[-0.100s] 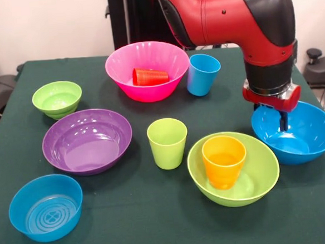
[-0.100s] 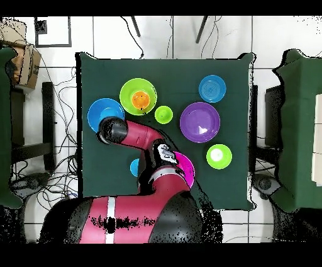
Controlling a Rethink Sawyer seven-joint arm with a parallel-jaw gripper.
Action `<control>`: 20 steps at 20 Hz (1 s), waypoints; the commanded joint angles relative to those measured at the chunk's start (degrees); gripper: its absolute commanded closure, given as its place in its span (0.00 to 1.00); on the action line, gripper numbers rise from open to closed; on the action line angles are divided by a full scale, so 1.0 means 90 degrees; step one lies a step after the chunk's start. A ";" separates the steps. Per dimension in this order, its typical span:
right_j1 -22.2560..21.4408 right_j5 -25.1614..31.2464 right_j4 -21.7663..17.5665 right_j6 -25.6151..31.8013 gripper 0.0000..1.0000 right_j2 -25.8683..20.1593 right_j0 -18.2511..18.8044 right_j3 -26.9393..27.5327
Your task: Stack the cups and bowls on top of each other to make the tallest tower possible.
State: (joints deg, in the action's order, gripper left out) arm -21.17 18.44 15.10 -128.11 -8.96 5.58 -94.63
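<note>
We have our gripper (image 1: 283, 119) lowered into the large blue bowl (image 1: 308, 137); whether it grips the rim, we cannot tell. The green bowl (image 1: 261, 174) with the orange cup (image 1: 224, 161) sits at its nine o'clock; lifting the blue bowl across likely comes next.

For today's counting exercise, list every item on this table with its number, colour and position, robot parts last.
Large bowls: four; pink far centre, purple left, lime green near right, blue far right.
Small bowls: two; lime green far left, blue near left.
Cups: four; red lying in the pink bowl, light blue beside it, lime green centre, orange upright in the lime green large bowl.
Table: one, dark green.
Arm: one, red and black.
Pincer: one, dipping into the blue large bowl.
</note>
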 commanded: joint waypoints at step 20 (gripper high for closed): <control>-0.0370 0.1076 0.0108 -0.0710 1.00 0.0007 -0.0630 0.0886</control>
State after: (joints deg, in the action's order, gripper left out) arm -23.92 19.56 15.02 -128.11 -7.60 1.77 -92.34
